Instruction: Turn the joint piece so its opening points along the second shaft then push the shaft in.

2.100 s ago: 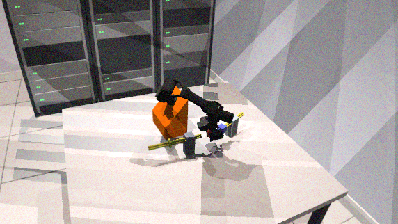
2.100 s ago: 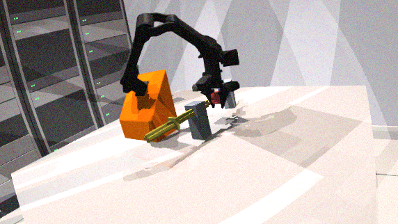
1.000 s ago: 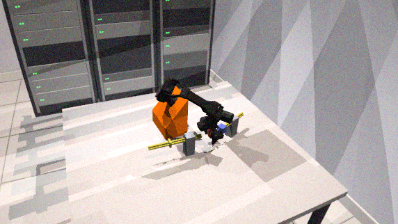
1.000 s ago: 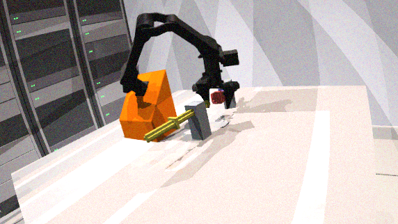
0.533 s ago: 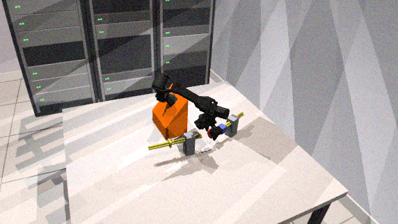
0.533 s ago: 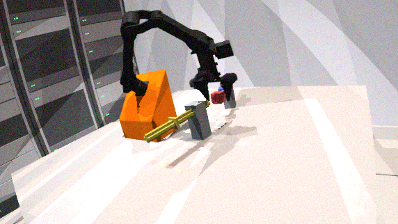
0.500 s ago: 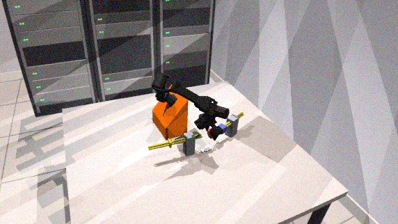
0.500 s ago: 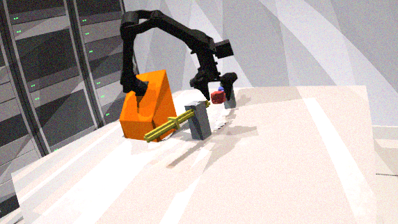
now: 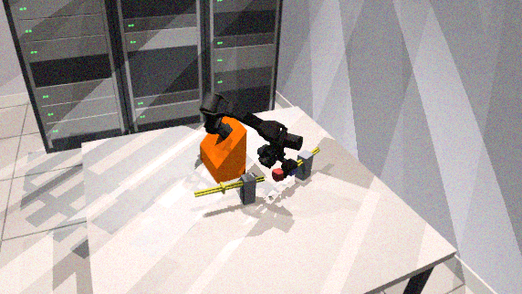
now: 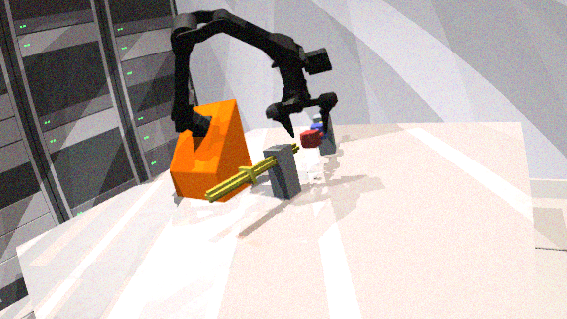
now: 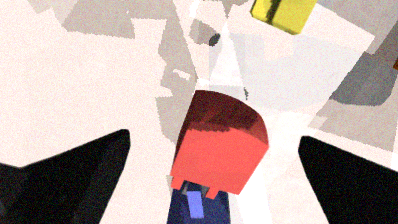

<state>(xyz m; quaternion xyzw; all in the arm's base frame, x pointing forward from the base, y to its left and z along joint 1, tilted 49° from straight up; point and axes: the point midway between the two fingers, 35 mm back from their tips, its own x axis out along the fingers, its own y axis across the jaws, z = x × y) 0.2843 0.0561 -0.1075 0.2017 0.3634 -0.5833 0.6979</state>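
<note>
The red joint piece [image 9: 277,174] [image 10: 311,139] [image 11: 220,155] sits on the blue hinge part [image 9: 292,172] [image 10: 317,128] [image 11: 196,204] at the end of the first yellow shaft [image 9: 316,151], in the far grey block [image 9: 304,165] [image 10: 327,141]. My gripper [image 10: 308,134] [image 11: 215,141] is wide open, with its fingers apart on either side of the red piece and a gap on each side in the wrist view. The second yellow shaft [image 9: 210,190] [image 10: 228,185] [image 11: 285,15] runs through the near grey block [image 9: 247,189] [image 10: 283,170]. Its tip stands short of the red piece. I cannot tell exactly where the opening points.
The orange arm base [image 9: 225,152] [image 10: 228,144] stands behind the second shaft. A yellow collar [image 9: 223,187] [image 10: 248,173] sits on that shaft, on the side of the near block away from the joint. Strong light patches and shadows cross the table [image 9: 182,256] [image 10: 421,223].
</note>
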